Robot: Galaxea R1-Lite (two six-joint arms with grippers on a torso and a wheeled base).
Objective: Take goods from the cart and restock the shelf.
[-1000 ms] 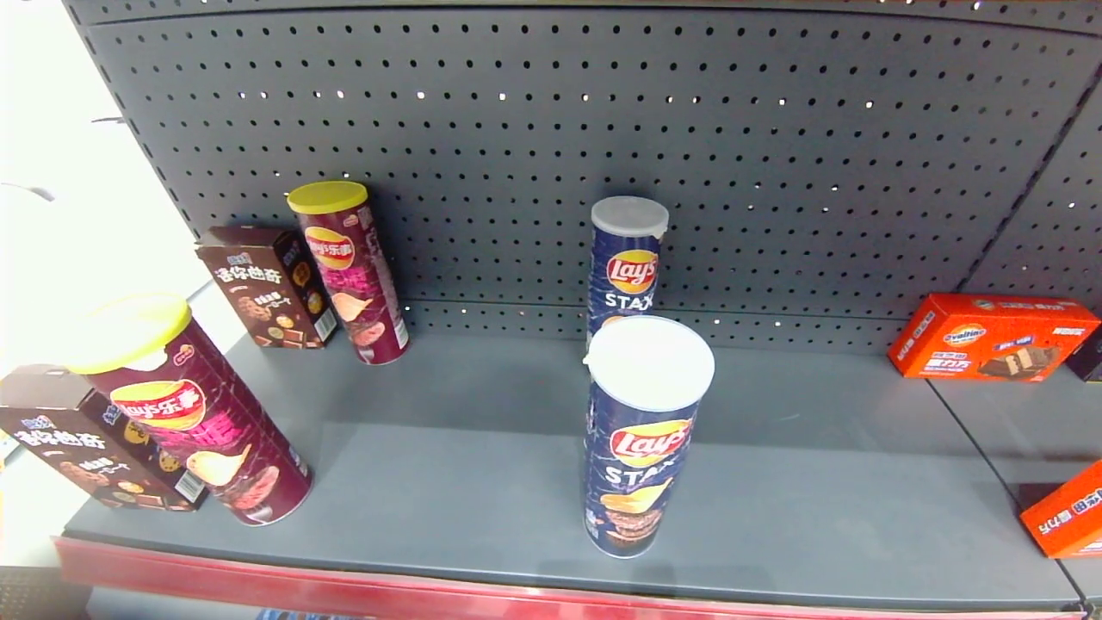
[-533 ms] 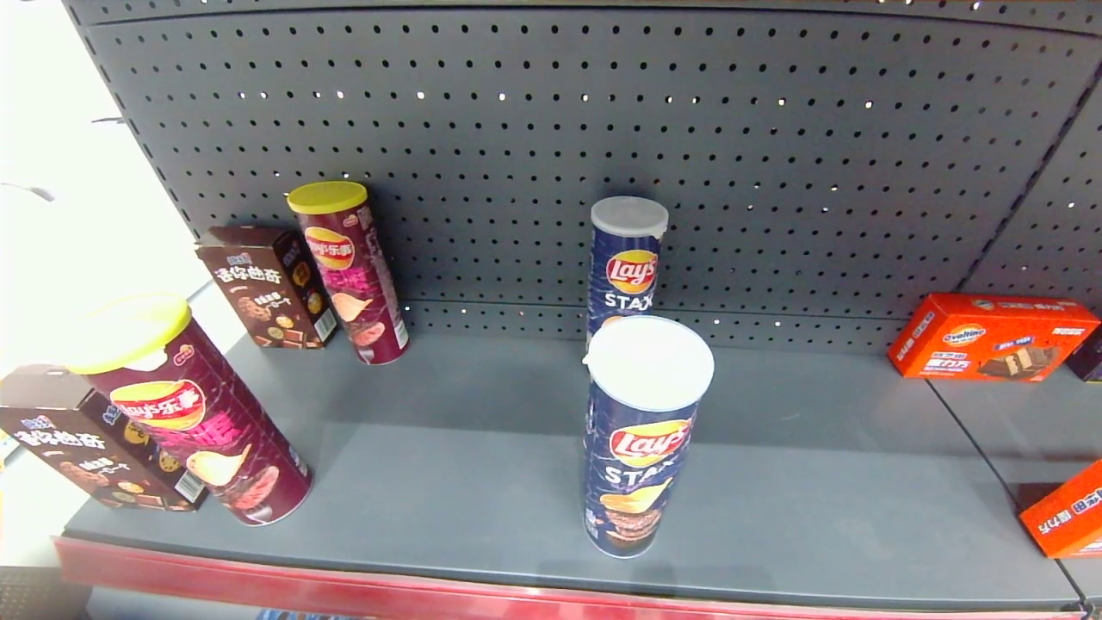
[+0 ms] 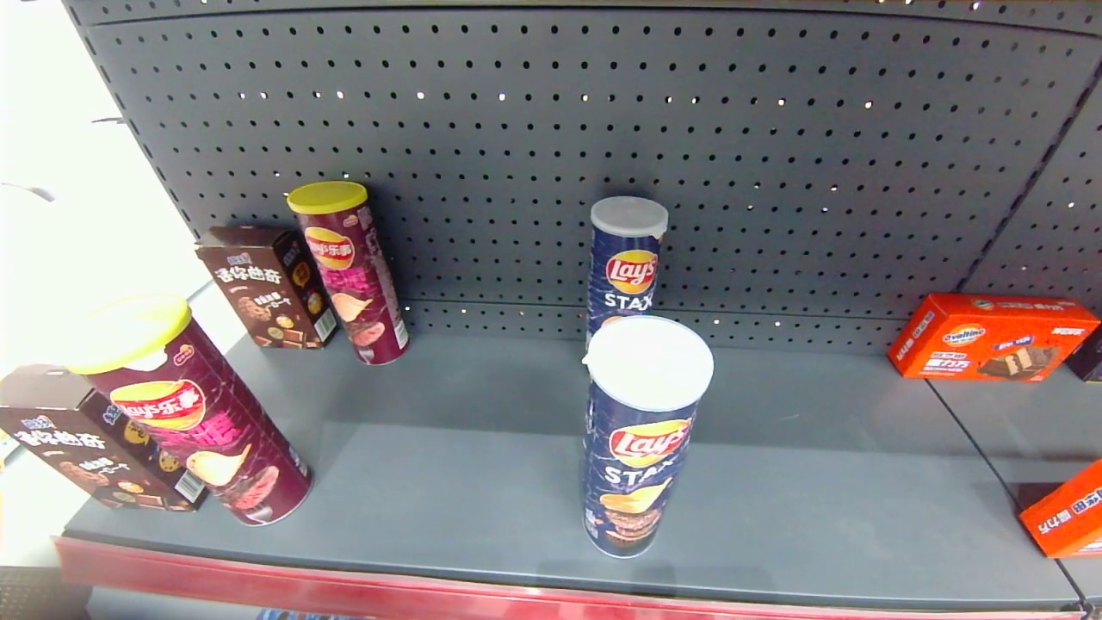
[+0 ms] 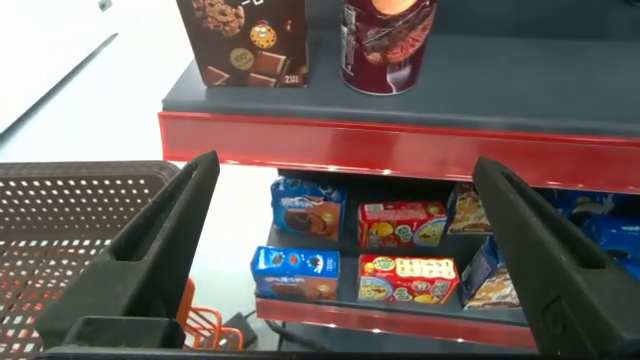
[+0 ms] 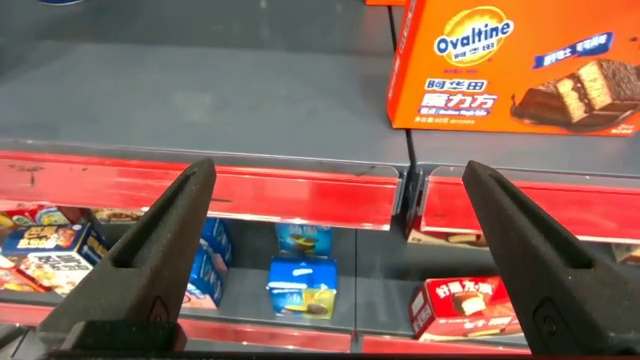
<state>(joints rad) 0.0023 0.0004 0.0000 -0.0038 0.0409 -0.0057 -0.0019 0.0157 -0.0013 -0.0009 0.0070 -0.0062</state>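
On the grey shelf (image 3: 818,482) two blue chip cans stand upright, one near the front (image 3: 641,435) and one at the back (image 3: 626,258). Two maroon cans (image 3: 194,413) (image 3: 349,271) and two brown cookie boxes (image 3: 77,443) (image 3: 267,284) stand at the left. My left gripper (image 4: 345,165) is open below the shelf's red front edge (image 4: 400,150), with nothing between its fingers; the dark mesh cart (image 4: 70,230) lies beside it. My right gripper (image 5: 338,168) is open too, facing the red shelf edge (image 5: 300,195) below an orange box (image 5: 515,65).
Orange boxes sit at the shelf's right, one at the back (image 3: 990,336) and one at the front (image 3: 1063,512). A perforated back panel (image 3: 551,129) closes the shelf. Lower shelves hold small snack boxes (image 4: 400,225) (image 5: 305,285). Bare shelf floor lies between the cans.
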